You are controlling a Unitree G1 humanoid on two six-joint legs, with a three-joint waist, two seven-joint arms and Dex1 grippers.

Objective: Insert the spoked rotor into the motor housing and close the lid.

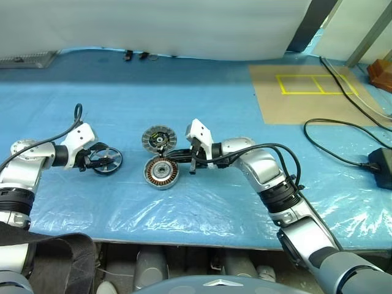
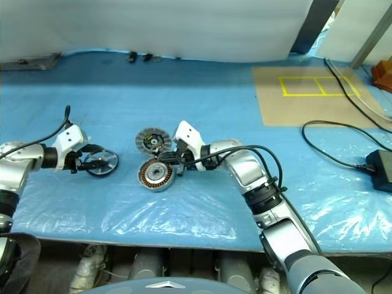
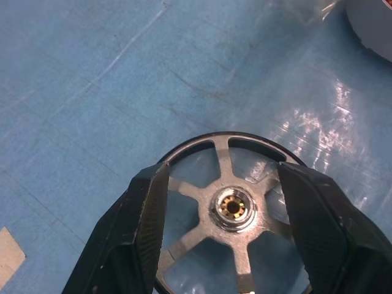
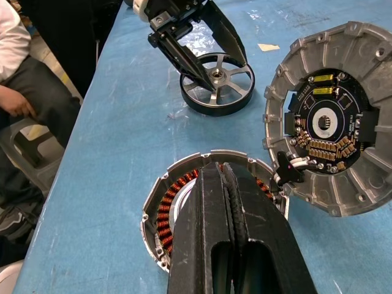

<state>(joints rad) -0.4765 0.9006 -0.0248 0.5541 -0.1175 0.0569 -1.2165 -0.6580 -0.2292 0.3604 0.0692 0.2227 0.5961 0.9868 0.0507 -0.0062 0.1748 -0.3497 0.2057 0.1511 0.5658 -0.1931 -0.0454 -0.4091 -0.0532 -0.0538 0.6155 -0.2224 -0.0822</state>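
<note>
Spoked rotor (image 1: 106, 159) lay flat on the blue surface (image 1: 202, 128), at nine o'clock from the motor housing (image 1: 161, 173). My left hand (image 1: 93, 160) straddled its rim, fingers spread, not yet pinching. My right hand (image 1: 182, 157), pressed together, rested over the housing.

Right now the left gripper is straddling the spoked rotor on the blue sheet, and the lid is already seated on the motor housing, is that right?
Not quite. The left gripper does straddle the spoked rotor, but the lid is not on the motor housing. The right wrist view shows it lying beside the housing on the blue sheet, with the copper windings still uncovered.
</note>
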